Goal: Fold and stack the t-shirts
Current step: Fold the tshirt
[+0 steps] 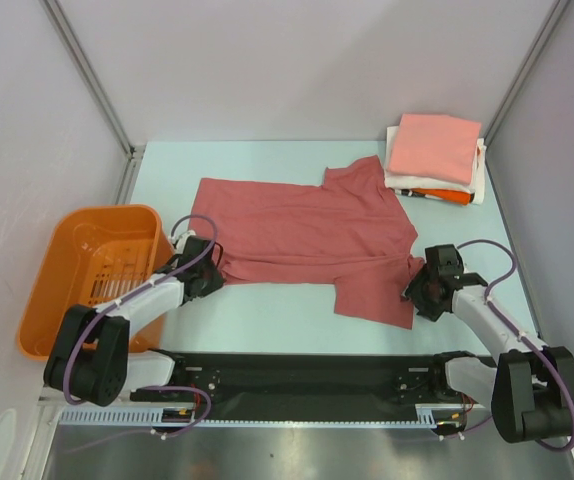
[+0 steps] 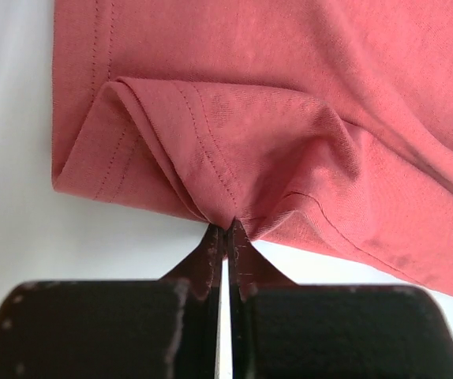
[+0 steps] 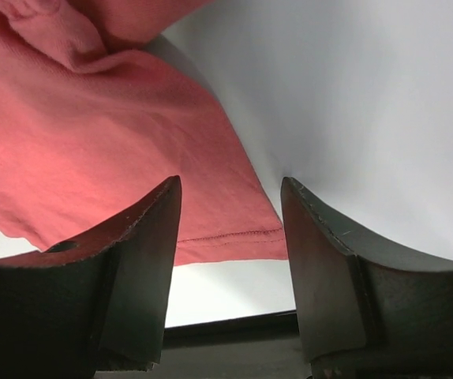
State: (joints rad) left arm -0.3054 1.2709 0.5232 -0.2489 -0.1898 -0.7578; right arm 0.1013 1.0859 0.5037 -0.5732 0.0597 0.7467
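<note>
The dusty-red t-shirt (image 1: 307,235) lies spread across the middle of the table, its near-left hem bunched up. My left gripper (image 1: 210,276) is shut on that bunched hem; in the left wrist view the cloth (image 2: 290,118) puckers into the closed tips of the gripper (image 2: 226,229). My right gripper (image 1: 413,290) stands open at the shirt's near-right sleeve. In the right wrist view the sleeve (image 3: 92,142) and its stitched hem lie below and between the spread tips of the gripper (image 3: 230,185). A stack of folded t-shirts sits at the back right, with salmon-pink (image 1: 433,146) on top of white (image 1: 478,172) and orange (image 1: 443,195).
An orange plastic basket (image 1: 42,300) stands on the table at its left edge beside the left arm. Grey walls close in the back and both sides. The black rail of the arm bases (image 1: 297,372) runs along the near edge.
</note>
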